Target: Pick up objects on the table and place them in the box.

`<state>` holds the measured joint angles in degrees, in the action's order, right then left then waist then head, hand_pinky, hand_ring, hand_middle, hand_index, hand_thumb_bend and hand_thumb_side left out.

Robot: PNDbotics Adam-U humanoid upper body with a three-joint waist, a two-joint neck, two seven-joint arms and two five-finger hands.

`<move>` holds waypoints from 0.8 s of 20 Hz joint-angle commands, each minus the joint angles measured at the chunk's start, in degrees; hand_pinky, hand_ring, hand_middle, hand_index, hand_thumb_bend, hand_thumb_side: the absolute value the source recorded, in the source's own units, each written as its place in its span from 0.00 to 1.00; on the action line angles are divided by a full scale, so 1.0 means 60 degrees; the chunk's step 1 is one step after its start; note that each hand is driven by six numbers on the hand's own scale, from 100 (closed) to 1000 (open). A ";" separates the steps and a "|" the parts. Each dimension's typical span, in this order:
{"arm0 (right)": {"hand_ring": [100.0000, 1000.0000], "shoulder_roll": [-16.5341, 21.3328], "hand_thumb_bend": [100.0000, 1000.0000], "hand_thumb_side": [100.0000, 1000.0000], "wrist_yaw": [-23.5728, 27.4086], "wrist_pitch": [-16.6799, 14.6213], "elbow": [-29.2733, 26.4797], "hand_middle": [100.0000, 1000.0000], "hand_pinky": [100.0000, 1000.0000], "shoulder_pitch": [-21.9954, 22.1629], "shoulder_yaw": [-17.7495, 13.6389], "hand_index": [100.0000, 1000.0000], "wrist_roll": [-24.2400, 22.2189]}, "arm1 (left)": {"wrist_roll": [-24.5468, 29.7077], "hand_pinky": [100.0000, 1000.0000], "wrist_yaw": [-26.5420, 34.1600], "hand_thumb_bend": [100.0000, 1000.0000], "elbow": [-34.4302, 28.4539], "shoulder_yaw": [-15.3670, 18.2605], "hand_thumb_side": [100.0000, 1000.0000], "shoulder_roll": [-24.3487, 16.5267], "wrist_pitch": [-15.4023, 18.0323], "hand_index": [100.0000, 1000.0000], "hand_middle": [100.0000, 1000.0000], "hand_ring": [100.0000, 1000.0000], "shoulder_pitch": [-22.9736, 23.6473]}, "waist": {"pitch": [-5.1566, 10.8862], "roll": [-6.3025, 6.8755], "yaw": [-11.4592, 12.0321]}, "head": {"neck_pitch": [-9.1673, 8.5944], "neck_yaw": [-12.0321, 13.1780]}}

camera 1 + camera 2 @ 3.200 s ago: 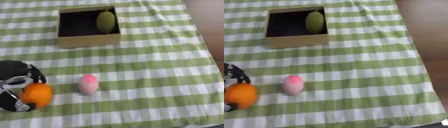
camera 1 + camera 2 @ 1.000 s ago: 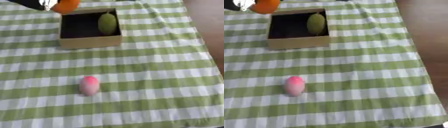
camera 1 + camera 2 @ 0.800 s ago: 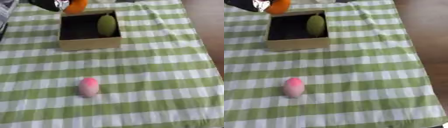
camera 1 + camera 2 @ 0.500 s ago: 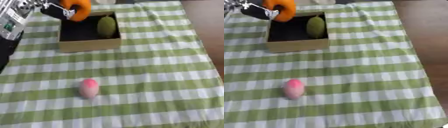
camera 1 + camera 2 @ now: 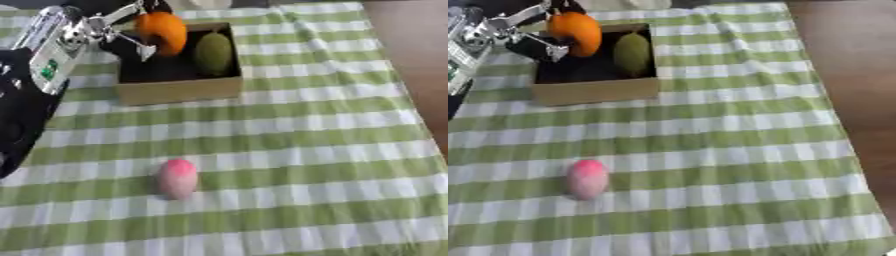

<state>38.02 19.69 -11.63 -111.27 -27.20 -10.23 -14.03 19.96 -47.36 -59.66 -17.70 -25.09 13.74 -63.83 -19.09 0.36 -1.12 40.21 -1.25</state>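
Note:
An open cardboard box point(image 5: 179, 89) stands at the far left of the green checked cloth, with a green oval fruit point(image 5: 213, 53) lying along its right side. My left hand point(image 5: 114, 34) reaches in from the upper left and hovers over the box, fingers curled round an orange fruit point(image 5: 164, 32). A pink oval fruit point(image 5: 178, 178) lies alone on the cloth, well in front of the box. My right hand is in no view.
My left arm point(image 5: 31, 85) fills the left edge of the left eye view. The cloth's right edge borders a brown wooden surface. Pale things sit beyond the box at the far edge.
My left hand has carried the orange fruit from the near left of the table up and rightward, until it hangs over the box. The pink fruit and green fruit have stayed put.

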 commanded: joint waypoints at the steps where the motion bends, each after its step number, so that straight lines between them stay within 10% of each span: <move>1: 0.97 0.0131 0.00 0.47 0.0040 0.0042 -0.0100 0.61 1.00 -0.0065 -0.0145 0.95 -0.0015 | 0.0097 0.85 -0.0415 0.24 -0.0038 0.0156 0.02 -0.0085 -0.0126 0.91 0.82 0.86 -0.0198 | 0.0090 0.0042 -0.0026 | -0.0123 0.0019; 8: 0.97 0.0098 0.00 0.47 0.0041 0.0093 -0.0089 0.61 1.00 -0.0023 -0.0164 0.95 -0.0032 | -0.0044 0.89 -0.0706 0.26 -0.0146 0.0255 0.00 -0.0063 -0.0511 0.93 0.84 0.90 -0.0194 | 0.0122 0.0045 -0.0012 | -0.0124 0.0018; 16: 0.97 0.0166 0.00 0.47 -0.0020 0.0106 -0.0083 0.61 1.00 0.0069 -0.0218 0.95 0.0004 | 0.0047 0.82 0.1388 0.00 -0.2730 0.0014 0.01 -0.0828 -0.0829 0.89 0.77 0.83 0.0131 | 0.0144 0.0117 0.0060 | -0.0035 -0.0127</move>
<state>37.56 19.77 -11.04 -111.27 -26.34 -10.72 -14.10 19.99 -41.66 -71.91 -17.61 -27.35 9.18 -62.18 -19.09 0.36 -0.71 40.22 -1.70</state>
